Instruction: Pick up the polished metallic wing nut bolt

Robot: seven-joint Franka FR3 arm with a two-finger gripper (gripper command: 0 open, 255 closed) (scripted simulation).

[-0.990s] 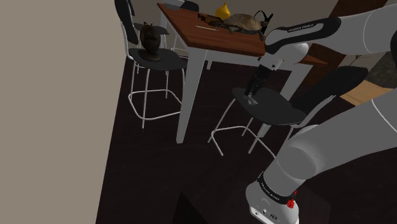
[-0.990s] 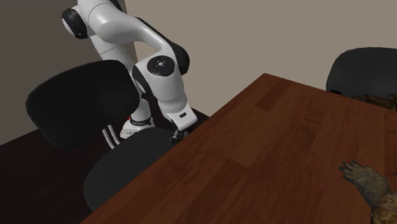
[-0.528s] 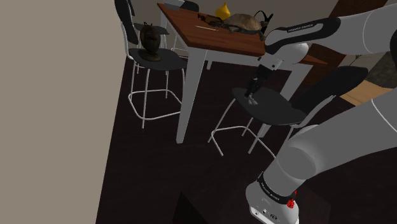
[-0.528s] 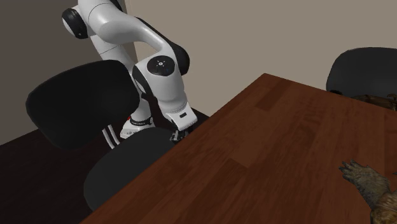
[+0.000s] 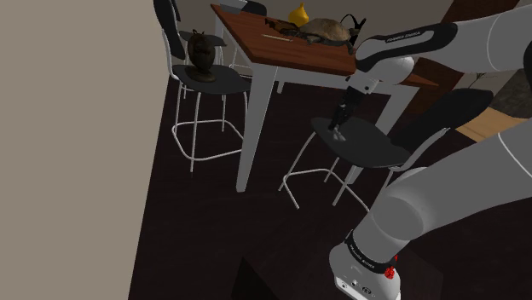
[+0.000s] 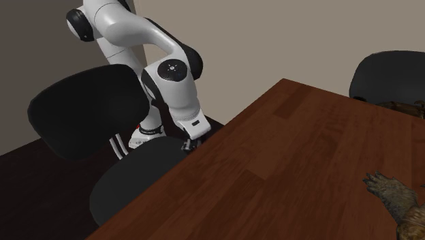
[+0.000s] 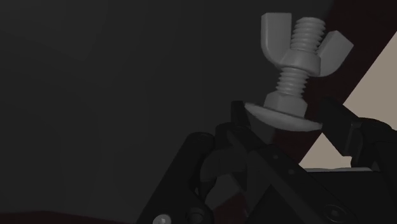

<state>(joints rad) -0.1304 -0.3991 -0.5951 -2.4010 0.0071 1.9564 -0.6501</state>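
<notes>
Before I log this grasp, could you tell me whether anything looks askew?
The grey wing nut bolt is clasped by its head alone in the gripper, leaning to one side, over the chair seat.

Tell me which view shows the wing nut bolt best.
Wrist view: the wing nut bolt shows wings, thread and head, clasped by the gripper. Shoulder view gives a pale speck under the gripper; second exterior view, too small to tell.

A dim, even light is cast throughout. Behind the gripper [image 7: 286,118] the chair seat [image 7: 95,95] is rendered almost black, while the wing nut bolt [image 7: 296,70] held by that gripper is shaded soft grey, darker under its head.
</notes>
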